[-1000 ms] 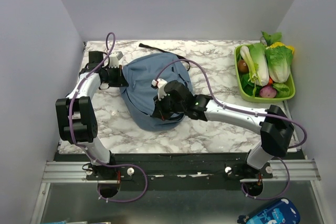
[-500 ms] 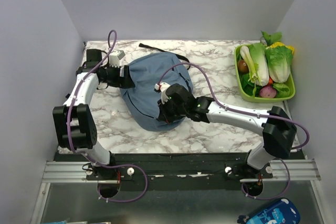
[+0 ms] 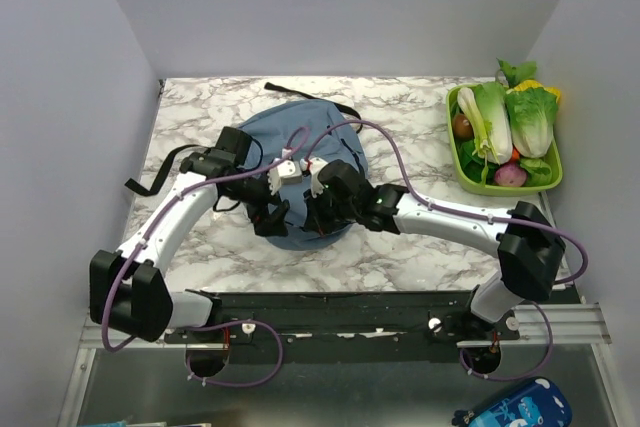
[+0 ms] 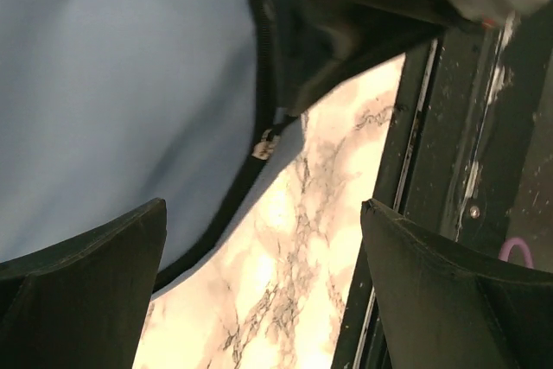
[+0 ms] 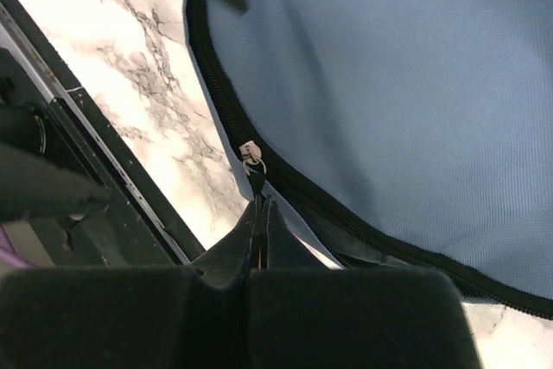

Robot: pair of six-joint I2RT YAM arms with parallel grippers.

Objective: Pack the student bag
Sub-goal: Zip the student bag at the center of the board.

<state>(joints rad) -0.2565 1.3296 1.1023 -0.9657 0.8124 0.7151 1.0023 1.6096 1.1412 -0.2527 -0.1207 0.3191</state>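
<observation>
The student bag (image 3: 300, 147), dusty-blue and rounded, lies mid-table with a black zipper round its near edge. My right gripper (image 3: 318, 215) is at the bag's near edge. In the right wrist view it (image 5: 261, 212) is shut on the black tab of the zipper pull (image 5: 251, 157), against the blue fabric (image 5: 389, 84). My left gripper (image 3: 270, 213) hangs just left of it with its jaws wide open. In the left wrist view it (image 4: 263, 300) has only marble between its fingers (image 4: 86, 291), with the bag (image 4: 112, 84) and the zipper pull (image 4: 263, 146) ahead of it.
A green tray (image 3: 500, 187) of vegetables stands at the right edge. One black strap (image 3: 150, 175) trails on the marble to the bag's left, another (image 3: 290, 90) behind it. The black front rail (image 3: 350, 302) runs close to both grippers. A bright blue pouch (image 3: 515, 409) lies below the table, bottom right.
My left gripper has opened, left the bag's left side and swung to the bag's near edge beside the right gripper. A strap now lies on the marble at the left. The right arm barely moved.
</observation>
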